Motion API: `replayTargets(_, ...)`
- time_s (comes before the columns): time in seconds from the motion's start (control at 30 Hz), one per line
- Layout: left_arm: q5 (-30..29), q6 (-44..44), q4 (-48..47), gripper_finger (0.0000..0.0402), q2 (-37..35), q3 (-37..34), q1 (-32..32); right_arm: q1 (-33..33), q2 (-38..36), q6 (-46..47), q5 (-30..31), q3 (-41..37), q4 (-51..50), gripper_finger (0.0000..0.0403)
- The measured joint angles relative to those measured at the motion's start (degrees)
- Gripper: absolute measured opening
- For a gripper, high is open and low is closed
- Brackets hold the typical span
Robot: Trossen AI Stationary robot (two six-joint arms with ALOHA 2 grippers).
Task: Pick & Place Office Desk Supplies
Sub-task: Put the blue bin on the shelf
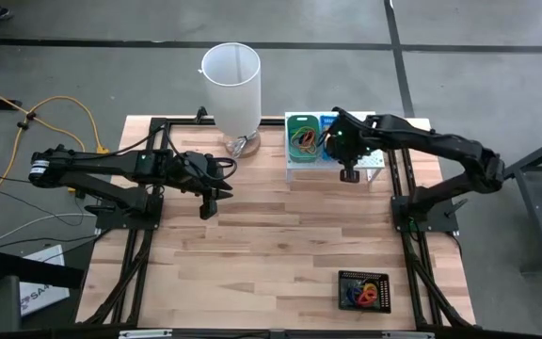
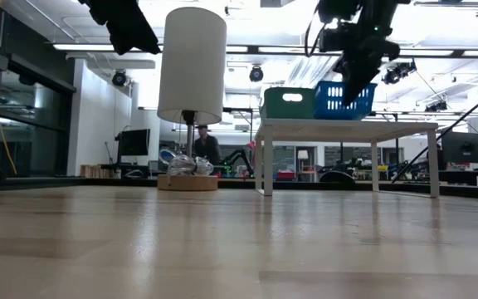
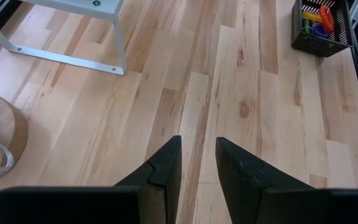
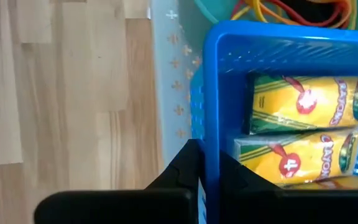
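Right gripper (image 4: 205,163): closed on the near wall of the blue plastic mesh tray (image 4: 211,93) holding yellow crayon packets (image 4: 306,104). Risk: tray tips off the white stand (image 1: 294,158), packets spill. Left gripper (image 3: 197,163): open, empty, above wooden tabletop (image 3: 241,99).

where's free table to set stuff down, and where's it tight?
Free: the wide bare wood between the left end effector and black tray, and the front-left of the table. Tight: the back edge, with the lamp beside the white stand carrying the green tray and blue tray, right end effector over it.
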Motion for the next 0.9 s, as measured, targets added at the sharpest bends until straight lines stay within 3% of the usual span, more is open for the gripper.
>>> replayTargets(0.9, 0.0, 0.0, 0.0, 0.0095, 0.0, 0.0, 0.0, -1.1, 1.2, -2.4, -1.1, 0.0, 0.5, 0.0003)
